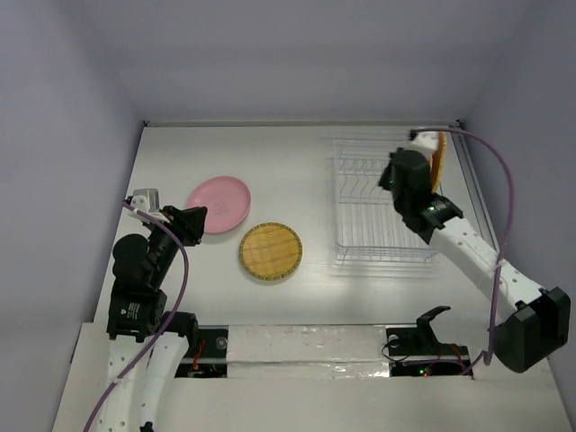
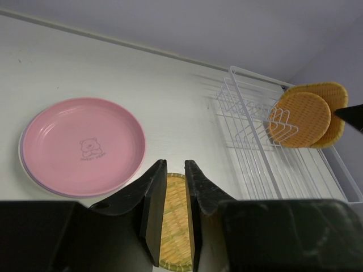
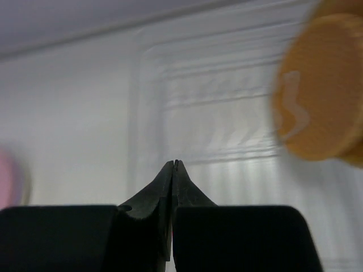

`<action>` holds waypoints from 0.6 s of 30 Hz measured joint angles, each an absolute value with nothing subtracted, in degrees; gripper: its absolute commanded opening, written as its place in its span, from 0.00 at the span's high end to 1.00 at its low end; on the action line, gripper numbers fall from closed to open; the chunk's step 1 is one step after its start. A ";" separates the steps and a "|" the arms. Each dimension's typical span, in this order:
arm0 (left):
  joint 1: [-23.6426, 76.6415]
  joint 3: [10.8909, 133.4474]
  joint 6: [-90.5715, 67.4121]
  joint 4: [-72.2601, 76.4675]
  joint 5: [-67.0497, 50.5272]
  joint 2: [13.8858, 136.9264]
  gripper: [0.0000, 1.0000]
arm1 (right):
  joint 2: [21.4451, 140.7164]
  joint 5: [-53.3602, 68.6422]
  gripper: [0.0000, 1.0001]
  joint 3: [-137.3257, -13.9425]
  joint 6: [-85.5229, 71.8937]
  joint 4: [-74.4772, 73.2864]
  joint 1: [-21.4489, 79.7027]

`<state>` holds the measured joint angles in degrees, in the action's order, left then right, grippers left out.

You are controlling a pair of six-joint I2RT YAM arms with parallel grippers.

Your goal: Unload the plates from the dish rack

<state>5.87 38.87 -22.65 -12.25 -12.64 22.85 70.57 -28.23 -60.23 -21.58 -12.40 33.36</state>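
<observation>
My right end effector (image 3: 173,164) closed, empty; orange woven plates (image 3: 315,88) upright, right of it, in white wire dish rack (image 1: 360,236).

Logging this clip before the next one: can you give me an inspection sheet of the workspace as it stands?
Surface: white table, no spills seen.
Job's things: white wire dish rack holds two orange plates upright at its far right end; pink plate tops a small stack on the table; round orange woven plate lies flat beside it.
Clutter: nothing seen.
Grippers: left gripper slightly open, empty, near the pink plate; right gripper shut, empty, over the rack.
Cables: purple cables, one along each arm.
Surroundings: pale grey walls on three sides.
</observation>
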 measured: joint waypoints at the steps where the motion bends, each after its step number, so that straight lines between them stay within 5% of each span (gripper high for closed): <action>1: 5.89 38.87 -22.68 -12.25 -12.67 22.74 0.85 | 68.77 -29.89 0.99 -59.22 -22.15 -11.75 29.04; 5: 5.91 38.87 -22.63 -12.25 -12.64 22.52 0.88 | 67.79 -32.73 0.68 -57.08 -22.87 -10.68 16.62; 18: 6.76 38.87 -22.65 -12.25 -12.56 22.20 0.77 | 78.17 -25.39 0.57 -55.37 -24.36 -8.36 2.94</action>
<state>6.76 38.87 -22.65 -12.25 -12.56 22.20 78.17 -25.39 -55.37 -24.36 -8.36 2.94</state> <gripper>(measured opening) 0.227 0.390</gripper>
